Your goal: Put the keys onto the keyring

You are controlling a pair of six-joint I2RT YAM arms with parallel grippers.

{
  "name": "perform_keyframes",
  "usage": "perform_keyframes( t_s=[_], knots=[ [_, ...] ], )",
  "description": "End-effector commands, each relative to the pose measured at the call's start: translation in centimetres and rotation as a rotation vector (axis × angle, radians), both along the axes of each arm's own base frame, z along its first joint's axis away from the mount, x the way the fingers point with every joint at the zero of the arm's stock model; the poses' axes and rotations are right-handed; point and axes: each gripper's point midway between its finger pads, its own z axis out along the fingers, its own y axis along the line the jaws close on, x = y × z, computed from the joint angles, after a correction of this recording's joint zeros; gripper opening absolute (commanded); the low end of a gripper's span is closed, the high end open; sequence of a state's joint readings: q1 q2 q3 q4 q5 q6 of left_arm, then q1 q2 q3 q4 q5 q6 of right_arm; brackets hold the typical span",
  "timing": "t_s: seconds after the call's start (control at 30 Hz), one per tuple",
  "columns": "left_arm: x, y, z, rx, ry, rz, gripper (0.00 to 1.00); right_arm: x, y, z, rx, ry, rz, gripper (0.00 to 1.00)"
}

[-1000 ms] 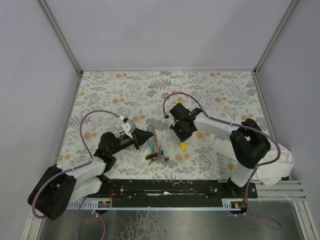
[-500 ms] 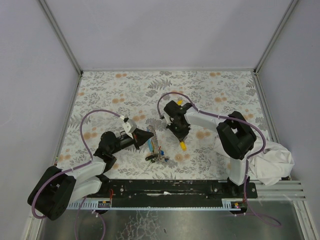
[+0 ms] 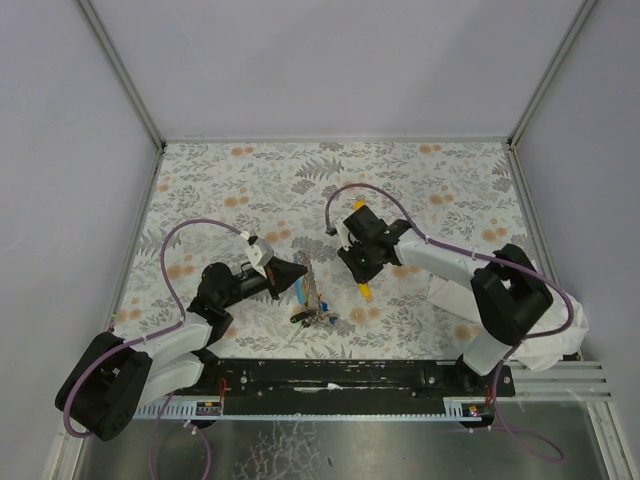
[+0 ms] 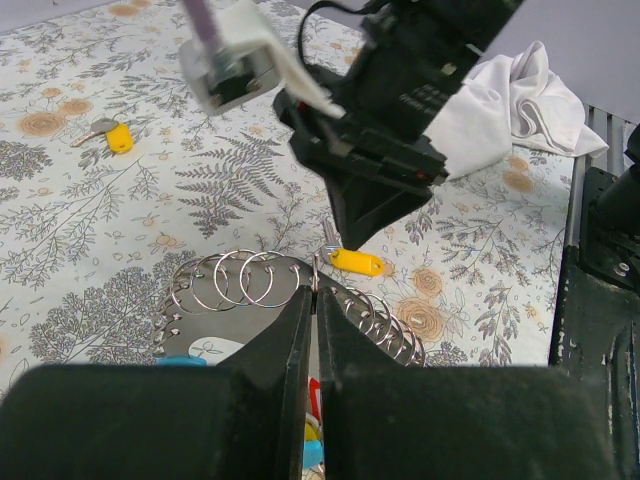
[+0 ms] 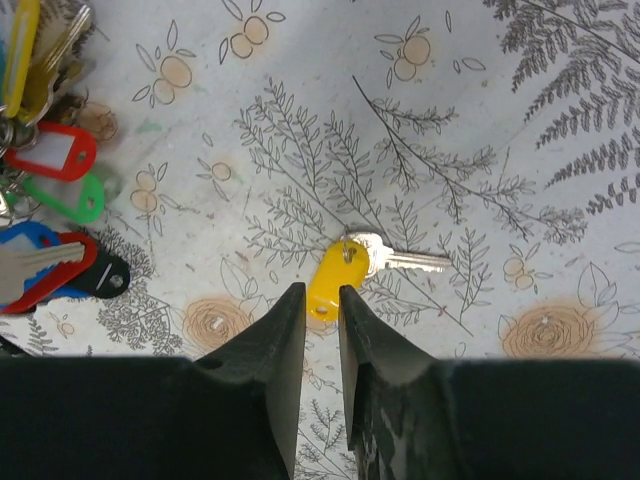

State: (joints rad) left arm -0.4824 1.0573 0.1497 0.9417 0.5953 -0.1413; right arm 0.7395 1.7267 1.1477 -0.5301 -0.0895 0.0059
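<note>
The task is judged unfinished. One yellow key [image 5: 333,275] lies loose on the surface [image 3: 250,180], near the keyring [image 4: 262,280] at its 3 o'clock in the top view. A second yellow key [image 4: 115,135] is seen well apart. The coloured keys [image 5: 55,200] are already clustered at the ring. The right gripper [image 5: 320,300] is poised over the loose key, jaws narrowly apart, nothing gripped. The left gripper [image 4: 312,310] has its jaws together at the ring's loops; whether a loop is pinched cannot be told.

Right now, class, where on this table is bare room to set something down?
Free: far left of the table, between back wall and left arm's cable. Crowded: the middle, where left gripper, keyring cluster, yellow key and right gripper sit close; white cloth fills the near right corner.
</note>
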Motion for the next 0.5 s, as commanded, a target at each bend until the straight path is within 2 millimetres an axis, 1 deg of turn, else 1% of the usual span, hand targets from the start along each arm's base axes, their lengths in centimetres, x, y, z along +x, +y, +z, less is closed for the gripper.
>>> perform_keyframes(
  t_s=[0.0,0.03,0.13,0.27,0.33,0.4,0.47],
  knots=[
    [0.3,-0.1,0.6,0.004,-0.027,-0.010,0.00,0.7,1.4,2.1,0.178,-0.137,-0.023,0.27],
    [0.3,-0.1,0.6,0.003,-0.026,-0.009,0.00,0.8,1.4,2.6,0.213,-0.172,-0.028,0.26],
    [0.3,-0.2,0.5,0.003,-0.021,-0.013,0.00,0.3,0.9,2.6,0.289,-0.255,-0.033,0.26],
    [0.3,-0.3,0.4,0.002,-0.018,-0.019,0.00,0.5,0.4,3.1,0.388,-0.402,-0.031,0.26],
    [0.3,-0.3,0.4,0.003,-0.017,-0.021,0.00,0.6,0.5,3.7,0.442,-0.466,-0.028,0.27],
    [0.3,-0.3,0.3,0.004,-0.017,-0.021,0.00,0.7,0.5,3.8,0.471,-0.506,-0.024,0.29],
    [0.2,-0.3,0.3,0.003,-0.016,-0.022,0.00,0.9,0.5,3.4,0.465,-0.522,-0.010,0.30]
  ],
)
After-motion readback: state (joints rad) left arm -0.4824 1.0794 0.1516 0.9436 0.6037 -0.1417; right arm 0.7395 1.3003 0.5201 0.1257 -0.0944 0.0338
